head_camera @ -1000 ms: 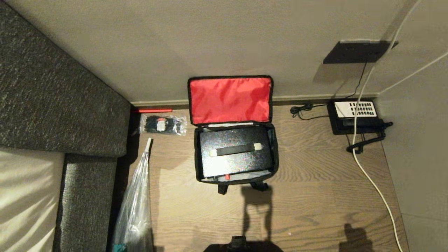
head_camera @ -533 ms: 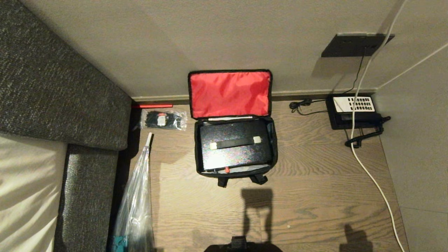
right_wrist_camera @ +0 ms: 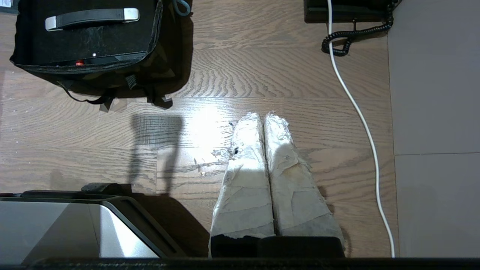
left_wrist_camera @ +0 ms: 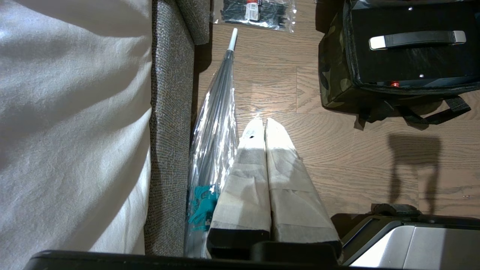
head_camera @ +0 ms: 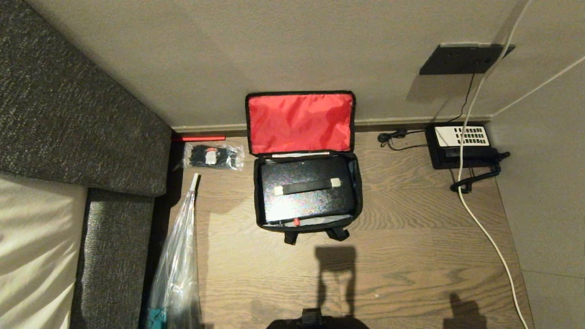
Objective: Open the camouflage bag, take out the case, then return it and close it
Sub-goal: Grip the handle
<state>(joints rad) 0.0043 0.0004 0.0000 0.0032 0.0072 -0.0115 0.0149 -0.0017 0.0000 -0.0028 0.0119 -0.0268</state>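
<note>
Camouflage bag (head_camera: pixel 356 192), soft and boxy with red-lined lid (head_camera: pixel 300 122) thrown back against the wall; one glossy black rectangular case (head_camera: pixel 307 194) is seated inside it on the wood floor.
One bag, one case, two grippers are counted. Neither gripper is shown by the head view; left gripper (left_wrist_camera: pixel 264 123) and right gripper (right_wrist_camera: pixel 262 118) are seen only in the wrist views, each with taped fingers pressed together, empty, above bare floor, well apart from the bag.

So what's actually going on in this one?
Nothing is being handled. The camouflage bag sits on the wooden floor with its red-lined lid flipped back against the wall, and the case lies inside it. The left gripper and the right gripper hang shut and empty above the floor, short of the bag.
</note>
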